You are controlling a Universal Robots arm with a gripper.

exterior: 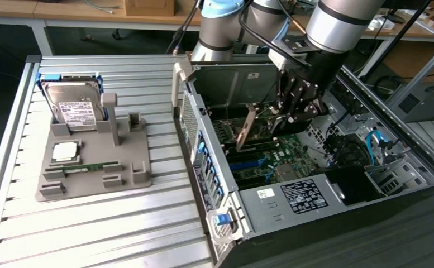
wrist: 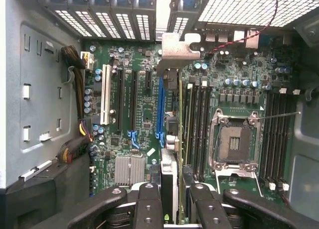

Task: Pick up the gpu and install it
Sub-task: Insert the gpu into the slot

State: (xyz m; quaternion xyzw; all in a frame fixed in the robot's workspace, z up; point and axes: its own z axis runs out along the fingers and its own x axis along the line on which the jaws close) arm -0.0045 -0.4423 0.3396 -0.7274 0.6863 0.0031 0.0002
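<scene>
My gripper (exterior: 287,118) is closed on the gpu (wrist: 169,171), which stands on its edge between my 2 fingers (wrist: 149,204). It is inside the case (exterior: 190,120), over the motherboard (wrist: 134,114) beside 1 blue slot (wrist: 160,109). I cannot tell if they touch.

The robot arm (exterior: 343,22) reaches down into the open computer case (exterior: 228,84). Its pincer (exterior: 285,118) holds the gpu (exterior: 247,129) up on its edge, just over the green board (exterior: 276,162). On the counter (exterior: 90,229), at the exterior view's left, a gray tray (exterior: 90,187) carries a silver hard drive (exterior: 76,109), a square chip (exterior: 65,149) and a thin green stick (exterior: 90,166).
</scene>
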